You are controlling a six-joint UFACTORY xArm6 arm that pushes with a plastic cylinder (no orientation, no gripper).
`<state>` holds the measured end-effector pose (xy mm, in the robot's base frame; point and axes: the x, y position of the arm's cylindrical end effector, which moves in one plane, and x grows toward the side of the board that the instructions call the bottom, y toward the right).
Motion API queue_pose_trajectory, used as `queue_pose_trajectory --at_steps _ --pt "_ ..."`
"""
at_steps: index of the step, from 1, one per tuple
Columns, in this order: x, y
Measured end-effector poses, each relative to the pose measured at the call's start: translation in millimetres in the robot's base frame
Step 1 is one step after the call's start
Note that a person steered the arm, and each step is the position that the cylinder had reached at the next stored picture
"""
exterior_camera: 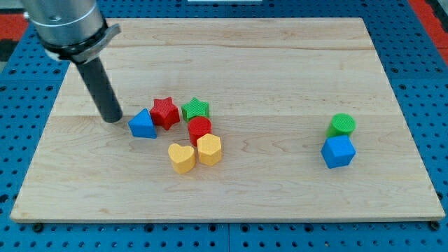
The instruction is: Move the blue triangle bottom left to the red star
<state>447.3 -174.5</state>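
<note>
The blue triangle [143, 124] lies left of centre on the wooden board [280, 63]. It touches the lower left side of the red star [165, 112]. My tip [112, 120] rests on the board just left of the blue triangle, with a small gap between them. The dark rod slants up to the arm's grey end at the view's top left.
A green star [196, 109] sits right of the red star. Below it are a red cylinder [199, 129], a yellow hexagon [208, 149] and a yellow heart [182, 157]. A green cylinder [342, 125] and a blue cube [338, 151] stand at the view's right.
</note>
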Motion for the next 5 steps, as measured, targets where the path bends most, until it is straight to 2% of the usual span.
queue_pose_trajectory --at_steps 5 --pt "-1 55"
